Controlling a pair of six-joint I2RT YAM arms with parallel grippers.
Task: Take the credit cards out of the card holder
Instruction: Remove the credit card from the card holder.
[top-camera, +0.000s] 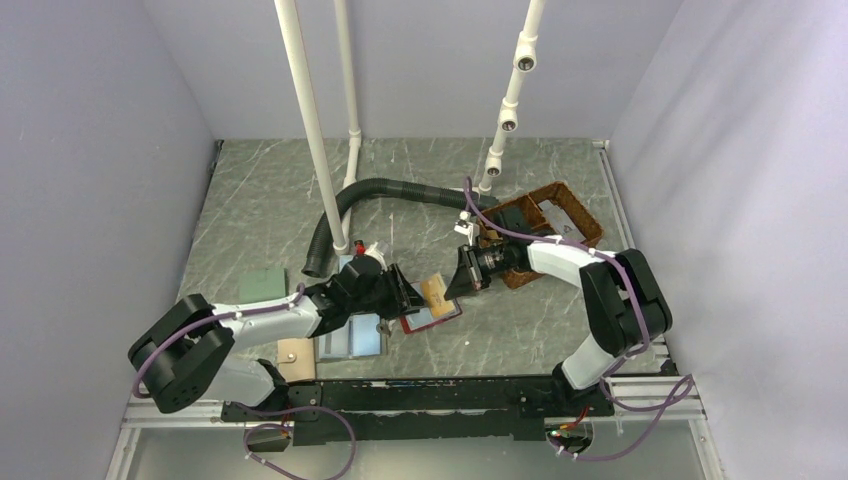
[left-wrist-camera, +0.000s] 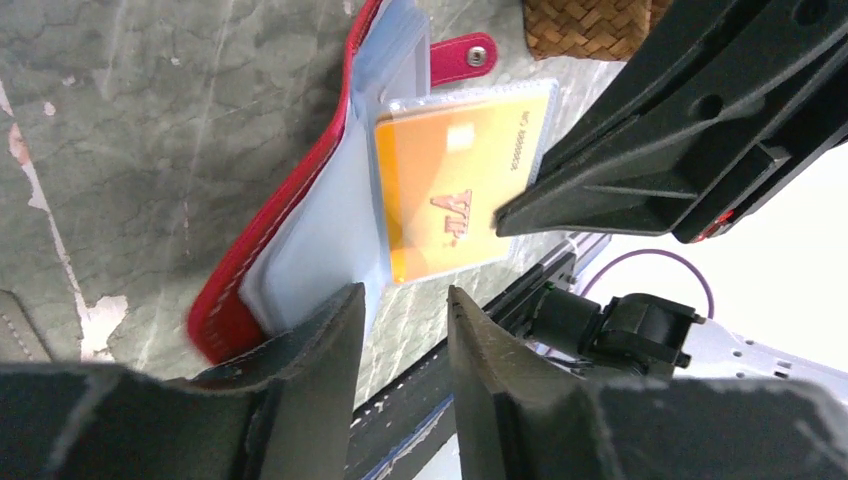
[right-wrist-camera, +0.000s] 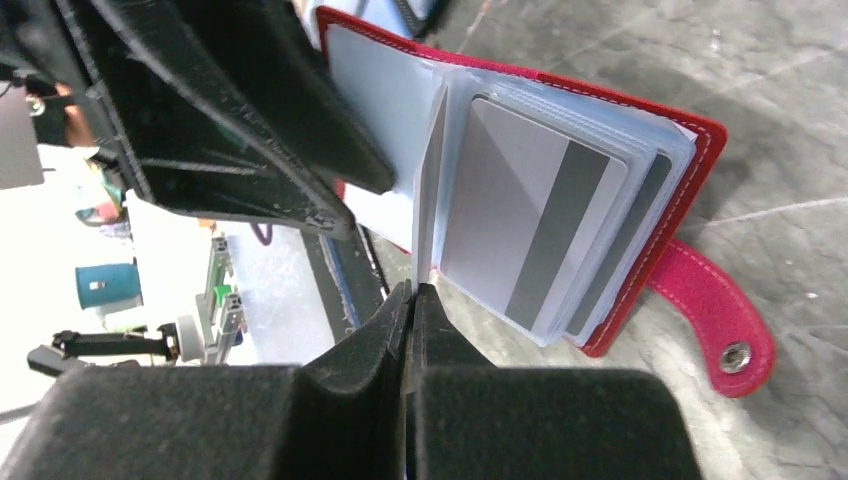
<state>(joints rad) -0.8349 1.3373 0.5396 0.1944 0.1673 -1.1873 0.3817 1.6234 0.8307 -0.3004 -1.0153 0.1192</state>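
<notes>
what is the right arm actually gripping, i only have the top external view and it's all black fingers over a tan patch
Observer: The right gripper has its jaws shut on the edge of the orange card, which sits in a clear sleeve.
Operator: is the left one clamping the holder
Observer: No. The left gripper has its jaws apart with nothing between them, next to the red card holder.
Operator: any other cards in there
Observer: Yes, a grey card with a dark stripe sits in another clear sleeve.
</notes>
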